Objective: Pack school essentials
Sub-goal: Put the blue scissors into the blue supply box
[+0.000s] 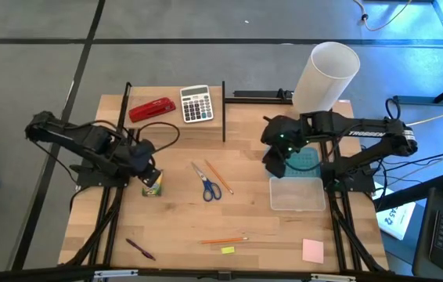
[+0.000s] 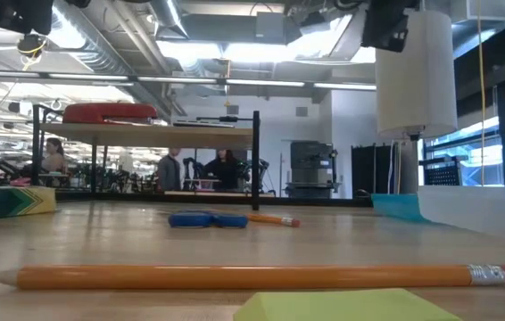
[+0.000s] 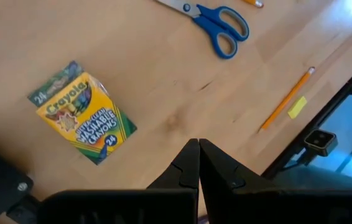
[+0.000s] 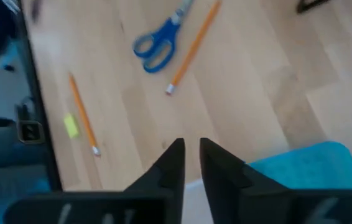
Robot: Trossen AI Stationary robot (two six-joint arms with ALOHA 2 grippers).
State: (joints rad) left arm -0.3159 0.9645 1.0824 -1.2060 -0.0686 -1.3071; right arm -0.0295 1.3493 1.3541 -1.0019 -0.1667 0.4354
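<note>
A: Starting at the near edge of your wooden bench (image 1: 174,223), what is lying there?

B: You are looking at a flat pink square note pad (image 1: 312,251) at the near right corner, a tiny yellow piece (image 1: 228,250) near the middle, and a thin orange pencil (image 1: 223,240) just behind it, with a pink eraser showing in the low view. A slim dark purple pen (image 1: 140,249) is lying slantwise at the near left.

A: And farther in?

B: The blue-handled scissors (image 1: 208,185) are lying flat mid-bench with their metal blades pointing away, and a second orange pencil (image 1: 218,177) is lying just beside them on the right. The small yellow-green crayon box (image 1: 152,185), printed cardboard, is sitting to their left.

A: How are your pincers standing?

B: Your left pincer (image 3: 198,163) is hovering just beside the crayon box, its dark fingers pressed together and gripping nothing. Your right pincer (image 4: 190,158) is hanging over the far end of a clear rectangular plastic tray (image 1: 297,193), by a teal box part; its fingers are standing narrowly apart with nothing between them.

A: And at the far edge?

B: A red stapler (image 1: 153,109) and a grey calculator (image 1: 196,103) are resting there, well apart from the other things, and a tall white cylinder (image 1: 325,76) is standing at the far right corner.
</note>
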